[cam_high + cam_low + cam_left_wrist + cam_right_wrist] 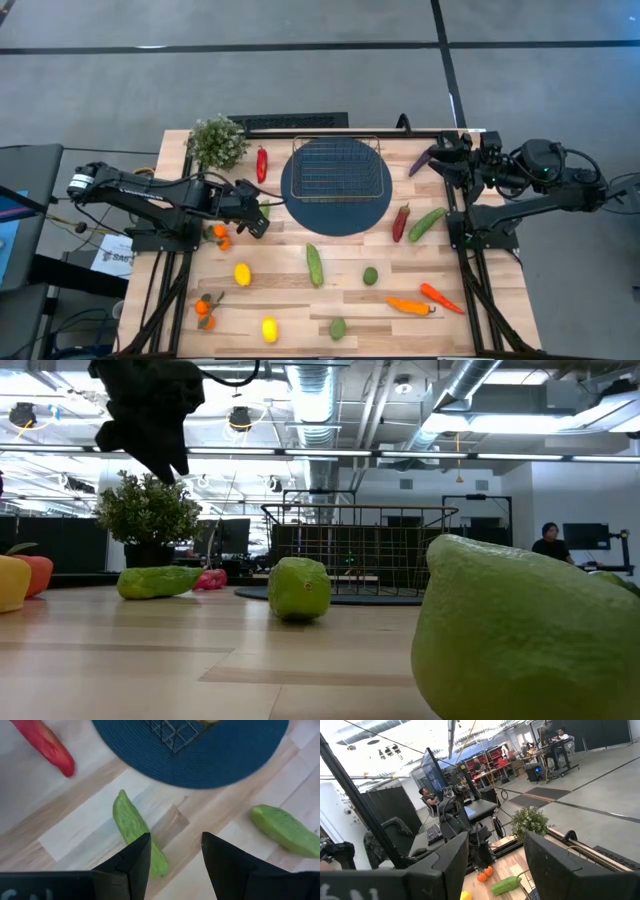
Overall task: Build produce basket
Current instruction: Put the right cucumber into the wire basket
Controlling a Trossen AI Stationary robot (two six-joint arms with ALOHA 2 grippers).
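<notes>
Left jaws (172, 862) hover open above cucumber (136, 829).

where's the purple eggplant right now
In the high view the purple eggplant lies at the table's far right, beside the right gripper, right of the basket.

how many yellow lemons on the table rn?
2. One small yellow toy lemon lies on the wood left of the green cucumber; another yellow lemon sits near the front edge. The left arm may hide more.
</notes>
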